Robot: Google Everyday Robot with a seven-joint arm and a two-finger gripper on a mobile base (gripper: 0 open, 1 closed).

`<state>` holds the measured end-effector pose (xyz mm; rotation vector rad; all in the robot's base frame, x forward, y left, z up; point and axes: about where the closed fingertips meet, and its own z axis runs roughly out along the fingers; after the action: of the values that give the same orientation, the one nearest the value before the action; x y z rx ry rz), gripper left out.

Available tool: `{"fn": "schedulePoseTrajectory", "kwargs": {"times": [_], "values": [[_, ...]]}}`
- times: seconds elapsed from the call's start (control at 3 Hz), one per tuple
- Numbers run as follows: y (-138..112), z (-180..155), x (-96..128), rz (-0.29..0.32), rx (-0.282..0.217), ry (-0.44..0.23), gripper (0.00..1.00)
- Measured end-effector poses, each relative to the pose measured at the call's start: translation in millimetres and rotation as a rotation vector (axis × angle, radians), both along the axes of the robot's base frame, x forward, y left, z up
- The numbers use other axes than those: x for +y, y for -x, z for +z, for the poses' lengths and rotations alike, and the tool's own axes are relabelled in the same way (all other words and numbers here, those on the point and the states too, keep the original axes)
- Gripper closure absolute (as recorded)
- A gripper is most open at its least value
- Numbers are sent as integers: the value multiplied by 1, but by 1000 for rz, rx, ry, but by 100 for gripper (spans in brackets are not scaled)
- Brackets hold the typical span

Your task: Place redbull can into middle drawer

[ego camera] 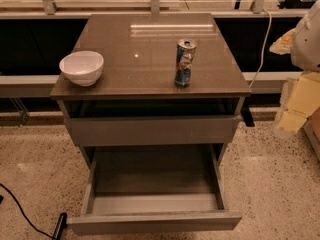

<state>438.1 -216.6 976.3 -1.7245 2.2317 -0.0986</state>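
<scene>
A slim blue and silver drink can (184, 63) with a red mark stands upright on the glossy brown top of the bench (145, 44), right of the middle and near the front edge. A white bowl (81, 67) sits at the left front corner of the same top, well apart from the can. Below the top is a dark gap, and under that a plain grey drawer front (150, 130) that is pushed in. Beneath it the middle drawer (155, 176) is pulled far out toward the camera, showing low side walls and a flat bottom. The can is not in this drawer; it stands on the top above it. The robot's pincer (295, 111) shows as pale yellow parts at the right edge of the view, below a rounded white part of the arm, well above the height of the bench top and well to the right of the can, touching neither can nor bench. Whether it is clenched or released I cannot tell. A black cable (25, 219) runs over the speckled floor (280, 184) at lower left.
</scene>
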Motion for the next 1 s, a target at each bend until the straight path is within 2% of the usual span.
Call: {"fn": "schedulePoseTrajectory", "kwargs": {"times": [0.33, 0.67, 1.0], "values": [[0, 0, 0, 0, 0, 0, 0], [-38, 7, 10, 29, -69, -50, 0], [-88, 13, 25, 37, -152, -165, 0]]}}
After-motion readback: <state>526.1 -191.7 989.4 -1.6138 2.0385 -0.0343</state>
